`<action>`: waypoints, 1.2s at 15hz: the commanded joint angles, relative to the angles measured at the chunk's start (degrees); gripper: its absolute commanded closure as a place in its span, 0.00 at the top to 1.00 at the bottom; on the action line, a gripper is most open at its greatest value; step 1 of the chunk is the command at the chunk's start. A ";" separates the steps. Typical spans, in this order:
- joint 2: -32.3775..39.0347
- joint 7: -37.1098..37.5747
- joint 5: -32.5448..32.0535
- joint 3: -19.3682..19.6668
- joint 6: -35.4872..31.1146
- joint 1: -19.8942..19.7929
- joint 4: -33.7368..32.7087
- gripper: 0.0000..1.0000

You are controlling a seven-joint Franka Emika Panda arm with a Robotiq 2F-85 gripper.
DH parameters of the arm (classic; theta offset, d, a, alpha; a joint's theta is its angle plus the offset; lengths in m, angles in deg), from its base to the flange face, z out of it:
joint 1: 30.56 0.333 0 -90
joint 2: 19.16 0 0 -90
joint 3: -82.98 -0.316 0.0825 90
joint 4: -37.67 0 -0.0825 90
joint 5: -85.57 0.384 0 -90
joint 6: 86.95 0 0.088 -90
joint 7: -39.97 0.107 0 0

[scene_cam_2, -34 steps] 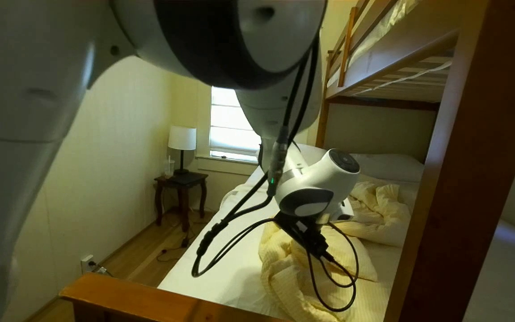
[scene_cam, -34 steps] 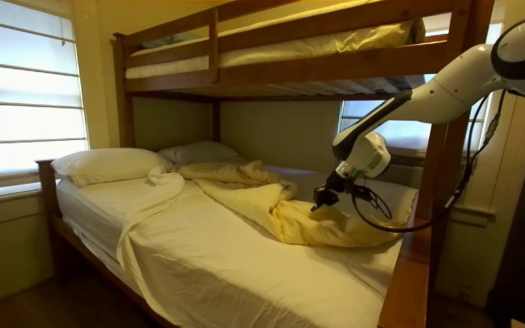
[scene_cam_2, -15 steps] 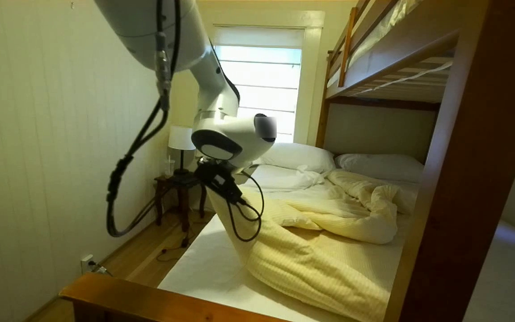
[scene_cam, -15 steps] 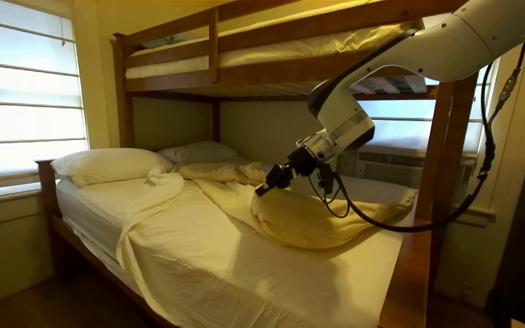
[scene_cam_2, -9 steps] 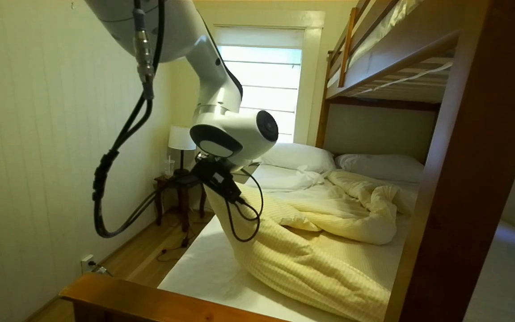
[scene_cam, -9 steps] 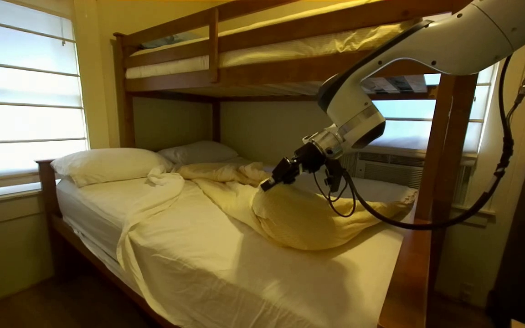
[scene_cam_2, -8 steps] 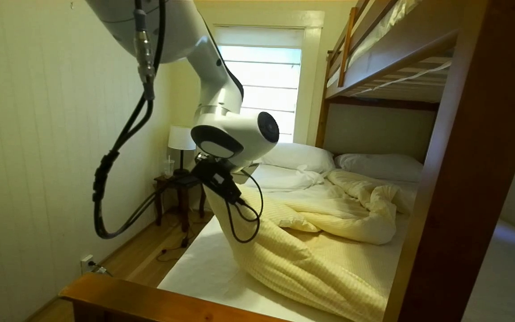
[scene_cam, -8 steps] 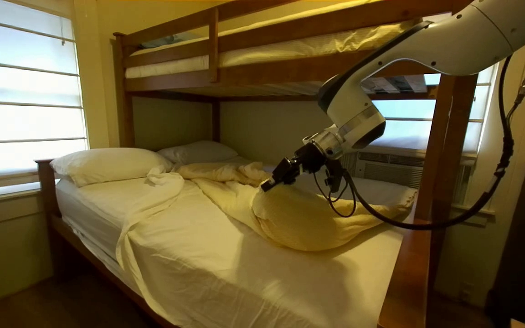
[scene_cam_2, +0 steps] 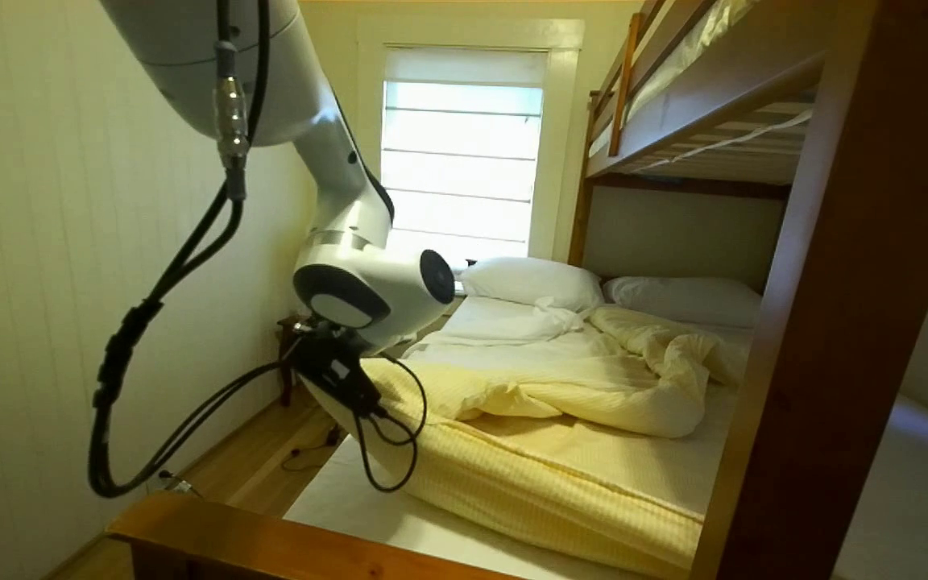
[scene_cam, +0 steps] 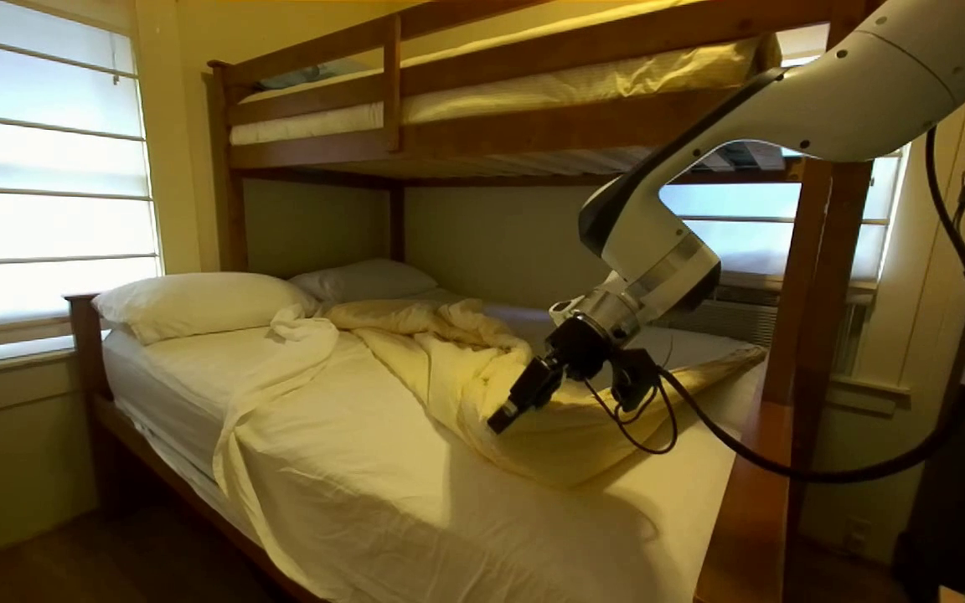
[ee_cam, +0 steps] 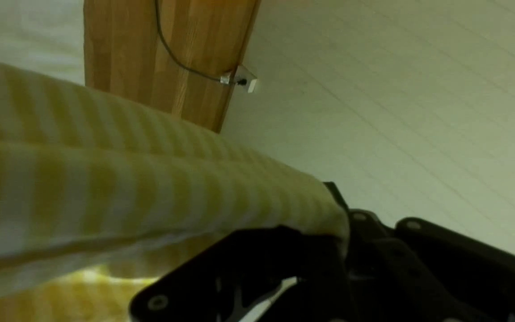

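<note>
Black end effector grips the yellow-and-white striped fabric duvet, whose long fold extends from it across the white-sheeted bed.

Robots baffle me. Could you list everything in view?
Bunk bed: one, brown, mid-scene.
Lower mattress: one, white-sheeted, bottom level.
Striped comforter: one, yellow and white, across that mattress.
Pillows: two, white, mattress's head end.
Upper bedding: some, yellowish, top level.
Windows: at least two, white, beside and behind the bed.
Air conditioner: one, brownish, behind the bed.
Wood floor: one, brown, beside the bed.
Wall outlet: at least one, white, near the floor.
Power cord: at least one, dark, floor.
Table: one, dark, on floor, mostly hidden.
Robot arm: one, mostly white, over the bed.
Cables: several, black, looping off the arm.
Pincer: one, black, shut on the comforter.
</note>
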 commanded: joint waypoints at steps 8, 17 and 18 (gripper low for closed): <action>-3.85 -2.69 3.76 -2.17 4.23 8.10 15.39 0.01; -9.87 22.43 -26.60 -0.16 6.81 7.08 9.61 0.77; -11.02 26.26 -30.35 -0.08 7.97 7.16 8.51 0.83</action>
